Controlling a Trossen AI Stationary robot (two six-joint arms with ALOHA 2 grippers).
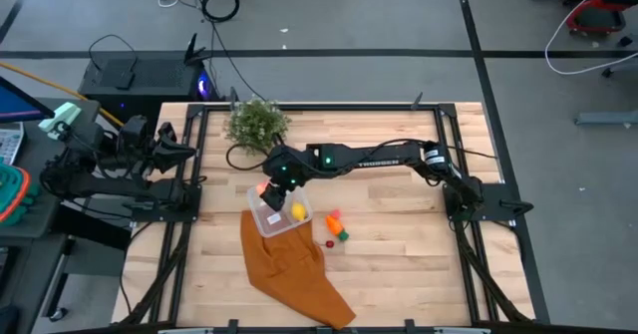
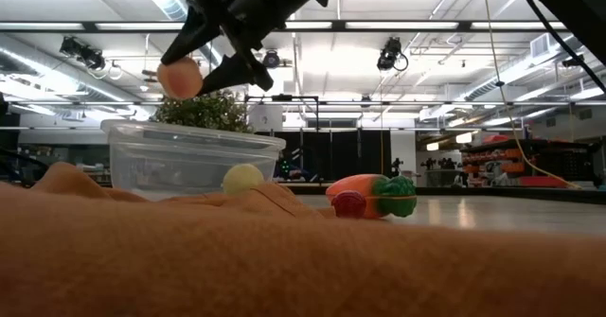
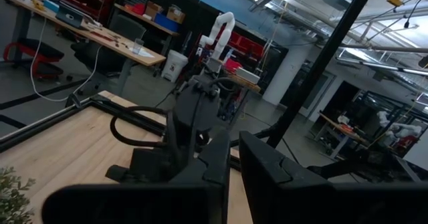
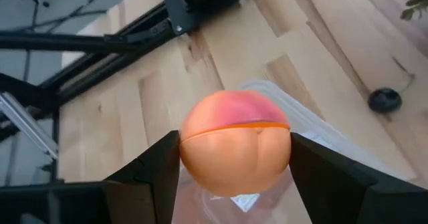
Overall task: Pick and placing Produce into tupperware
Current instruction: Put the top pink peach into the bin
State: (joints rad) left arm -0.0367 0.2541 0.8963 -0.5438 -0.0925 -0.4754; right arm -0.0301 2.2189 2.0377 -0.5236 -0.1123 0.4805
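Clear tupperware (image 1: 271, 214) on rust cloth (image 1: 295, 271), holding 1 yellow lemon (image 1: 297, 211). Right gripper (image 2: 210, 69) clamped on orange ball (image 2: 180, 78) just above its rim; left gripper (image 3: 234, 177) pressed together, parked at table edge. Carrot (image 2: 371, 194) and small red piece (image 2: 347, 203) on wooden table (image 1: 399, 234) beside the box; potted plant (image 1: 255, 123) behind.

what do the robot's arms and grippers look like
Both arms are dark, near black, and jointed. The right arm shows small green lights near its wrist and a black cable loop there too. The right gripper has two flat, angular black fingers. The left gripper looks equally blocky.

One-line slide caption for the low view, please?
Right gripper holds an orange ball above the tupperware, lemon already inside.
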